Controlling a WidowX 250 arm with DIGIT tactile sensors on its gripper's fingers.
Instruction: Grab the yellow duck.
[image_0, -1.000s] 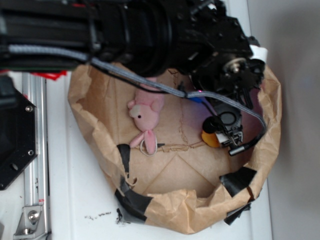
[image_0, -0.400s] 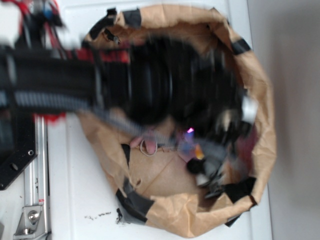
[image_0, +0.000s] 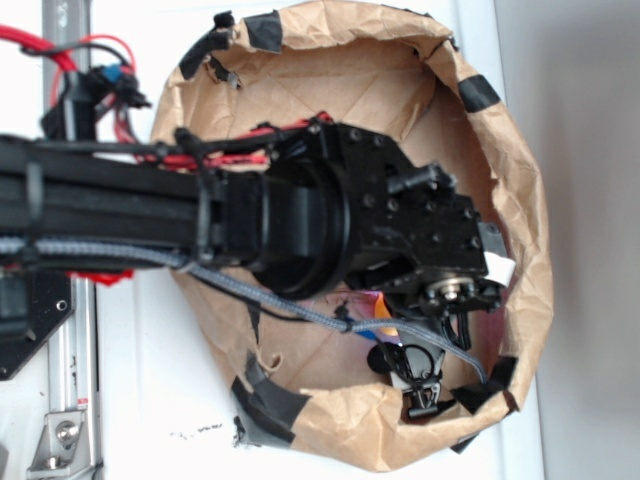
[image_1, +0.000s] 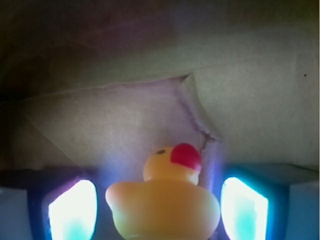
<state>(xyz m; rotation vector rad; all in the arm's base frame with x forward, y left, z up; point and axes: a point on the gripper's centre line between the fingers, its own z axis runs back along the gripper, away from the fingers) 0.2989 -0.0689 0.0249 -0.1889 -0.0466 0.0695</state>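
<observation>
A bright yellow duck (image_1: 162, 207) with a red beak is seen against the crumpled brown paper bag (image_0: 400, 85), which is patched with black tape (image_0: 268, 405).

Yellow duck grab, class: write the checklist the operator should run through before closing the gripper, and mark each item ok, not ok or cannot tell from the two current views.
1. Yellow duck sits between the two fingers: ok, wrist view shows one pad on each side.
2. Duck upright, red beak facing away from the camera: ok.
3. Pads touching the duck: cannot tell; glare hides the edges.
4. Gripper inside the paper bag, clear of its wall: cannot tell, it sits close to the taped rim.
5. Pink plush out of the jaws: ok, none visible in the wrist view.
</observation>
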